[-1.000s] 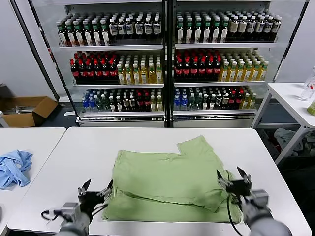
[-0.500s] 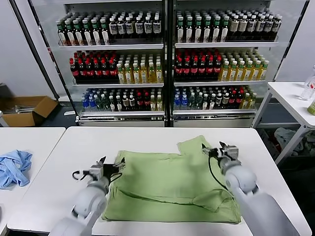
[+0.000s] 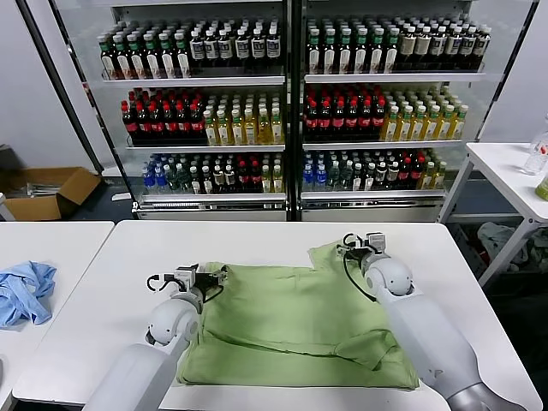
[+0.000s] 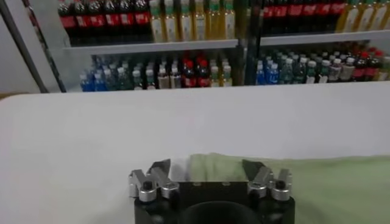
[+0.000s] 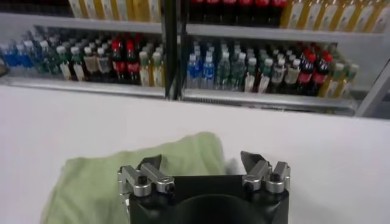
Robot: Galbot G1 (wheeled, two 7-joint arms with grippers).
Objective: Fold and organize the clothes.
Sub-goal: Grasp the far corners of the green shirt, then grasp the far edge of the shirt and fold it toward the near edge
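The light green clothes (image 3: 291, 321) lie folded flat in the middle of the white table (image 3: 103, 282), with one flap jutting out at the far right. My left gripper (image 3: 217, 275) sits low at the garment's far left corner. In the left wrist view that gripper (image 4: 207, 167) is open, with the green edge (image 4: 213, 165) lying between its fingers. My right gripper (image 3: 348, 248) is at the far right flap. In the right wrist view it (image 5: 200, 161) is open too, with the flap's green tip (image 5: 189, 152) between its fingers.
A light blue cloth (image 3: 24, 291) lies on the neighbouring table at the left. A glass-door cooler full of bottles (image 3: 291, 111) stands behind the table. Another white table (image 3: 514, 180) with bottles is at the right, and a cardboard box (image 3: 47, 190) sits on the floor at the left.
Both arms have moved from the shirt's near corners out to its far edge, the left to the far left corner and the right to the far right flap. The shirt has stayed put.
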